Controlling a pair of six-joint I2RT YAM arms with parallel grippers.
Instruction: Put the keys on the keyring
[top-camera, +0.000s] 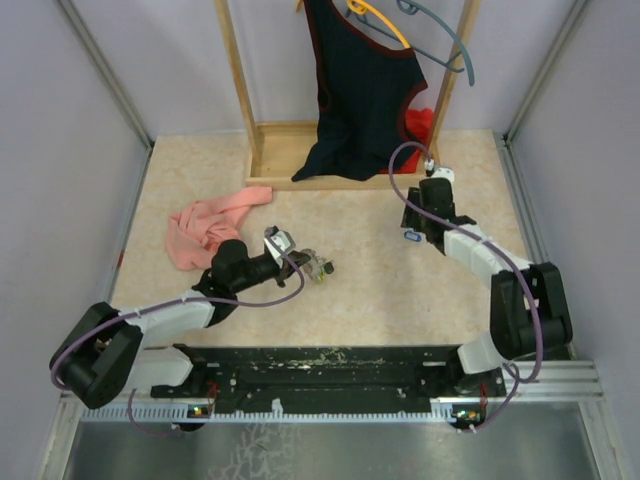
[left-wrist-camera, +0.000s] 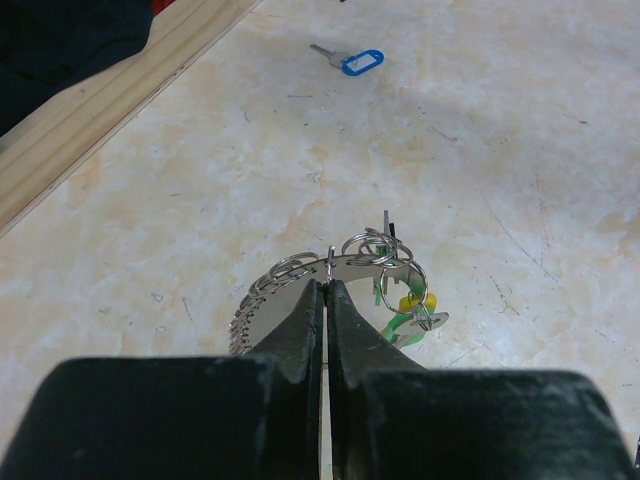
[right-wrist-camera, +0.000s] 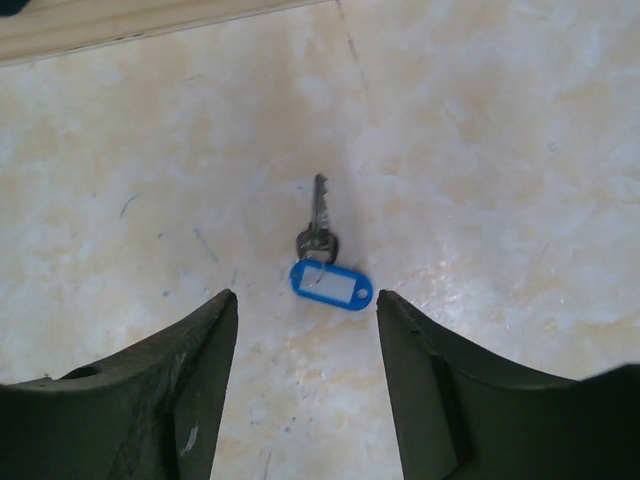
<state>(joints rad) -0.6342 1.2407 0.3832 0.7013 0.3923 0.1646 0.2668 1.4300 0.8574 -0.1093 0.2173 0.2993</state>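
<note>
The keyring (left-wrist-camera: 300, 272) is clamped at its rim between the tips of the left end effector (left-wrist-camera: 326, 292), whose jaws are clenched on the thin metal with almost no gap. It is held well above the desk (left-wrist-camera: 520, 150), left of centre, with small split rings crowded along its arc and green and yellow pieces (left-wrist-camera: 405, 312) hanging at one end.

The blue-tagged key (right-wrist-camera: 318, 235) lies flat on the desk well apart from it, directly below the right end effector (right-wrist-camera: 305, 297). That one is released, its fingers spread wide to either side of the tag and touching nothing.

The pick looks like the weakest point. The key is thin and lies flush on the desk, so closing fingers could ride over it or push it sideways. If they catch only the blue tag, the key would probably dangle and swing, which makes it hard to aim at a ring. A descent that goes too deep would jam the fingertips into the desk.

The left hold is a risk too. The pinch covers only a narrow edge, so a push from the incoming key could pivot the keyring or pull it free. The crowded rings also leave little room to thread.
</note>
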